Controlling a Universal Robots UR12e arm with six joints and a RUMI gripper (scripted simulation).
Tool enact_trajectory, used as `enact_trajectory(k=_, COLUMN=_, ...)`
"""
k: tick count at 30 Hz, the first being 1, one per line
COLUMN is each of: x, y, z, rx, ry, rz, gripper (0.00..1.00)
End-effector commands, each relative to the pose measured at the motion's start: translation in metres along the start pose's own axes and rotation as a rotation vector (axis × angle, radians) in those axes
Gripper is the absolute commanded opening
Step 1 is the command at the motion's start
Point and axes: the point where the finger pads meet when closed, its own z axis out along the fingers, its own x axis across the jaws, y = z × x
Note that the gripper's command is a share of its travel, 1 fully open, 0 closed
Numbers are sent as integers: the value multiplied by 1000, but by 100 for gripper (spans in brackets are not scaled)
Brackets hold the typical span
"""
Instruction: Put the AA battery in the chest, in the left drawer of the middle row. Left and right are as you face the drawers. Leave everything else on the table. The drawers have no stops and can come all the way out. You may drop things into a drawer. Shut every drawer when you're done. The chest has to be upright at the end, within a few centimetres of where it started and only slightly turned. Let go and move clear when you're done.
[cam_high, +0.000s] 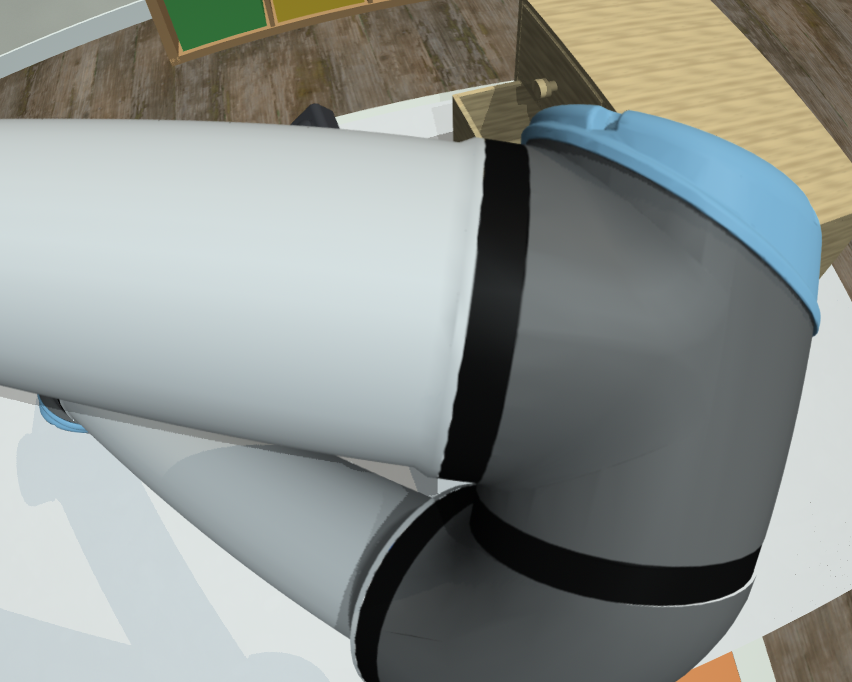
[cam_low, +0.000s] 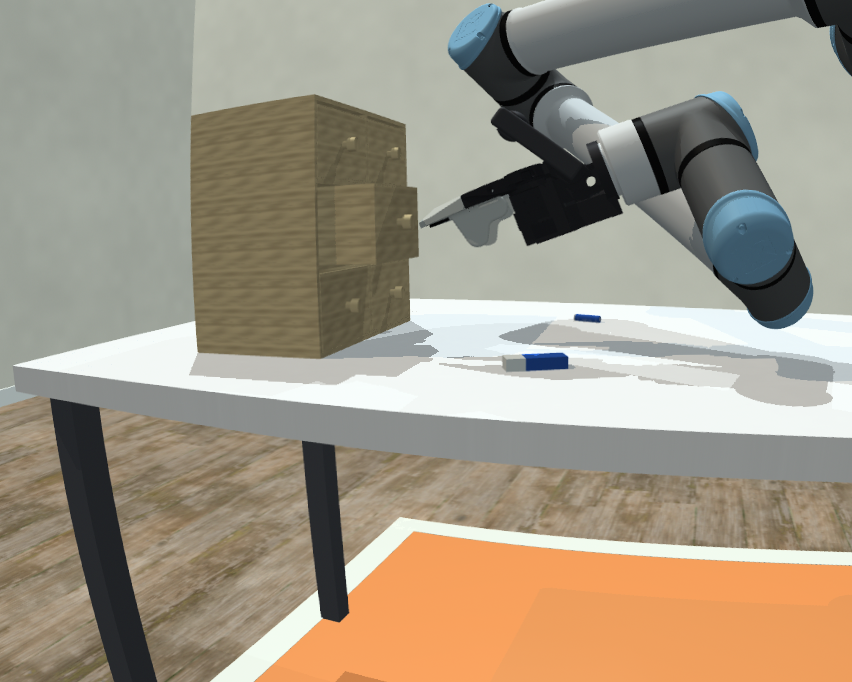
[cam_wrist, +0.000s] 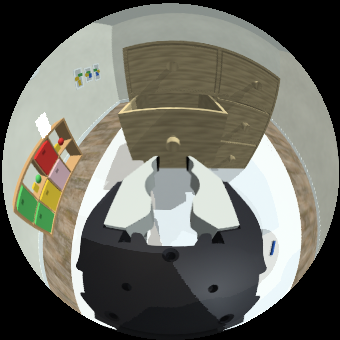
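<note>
The wooden chest (cam_high: 682, 64) (cam_low: 255, 227) (cam_wrist: 245, 75) stands upright on the table. Its left middle drawer (cam_high: 490, 106) (cam_low: 392, 234) (cam_wrist: 142, 132) is pulled well out; its floor is hidden from view. The other visible drawers look shut. The AA battery (cam_low: 587, 317), a small blue cylinder, lies on the table away from the chest; a small blue thing at the right in the wrist view (cam_wrist: 272, 248) looks like it. My gripper (cam_low: 421, 225) (cam_wrist: 172, 157) is partly open and empty, its tips a little in front of and just below the drawer's knob (cam_wrist: 173, 142). In the top view the arm hides the fingers.
A blue and white eraser (cam_low: 534, 361) lies on the table (cam_low: 454, 412), nearer its front edge in the exterior view. The arm's large links (cam_high: 248, 284) cover much of the top view. A coloured shelf unit (cam_high: 216, 21) (cam_wrist: 50, 194) stands away from the table.
</note>
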Motion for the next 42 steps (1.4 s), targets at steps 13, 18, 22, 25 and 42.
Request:
enact_trajectory(k=13, x=0, y=-6, z=16, rx=2, ry=1, rz=0, gripper=20)
enact_trajectory(k=18, x=0, y=-8, z=21, rx=2, ry=1, rz=0, gripper=20)
enact_trajectory(k=22, x=0, y=-9, z=23, rx=2, ry=1, rz=0, gripper=20)
enact_trajectory(k=25, x=0, y=-10, z=25, rx=2, ry=1, rz=0, gripper=20)
enact_trajectory(k=42, x=0, y=-9, z=26, rx=-1, ry=0, rz=1, gripper=20)
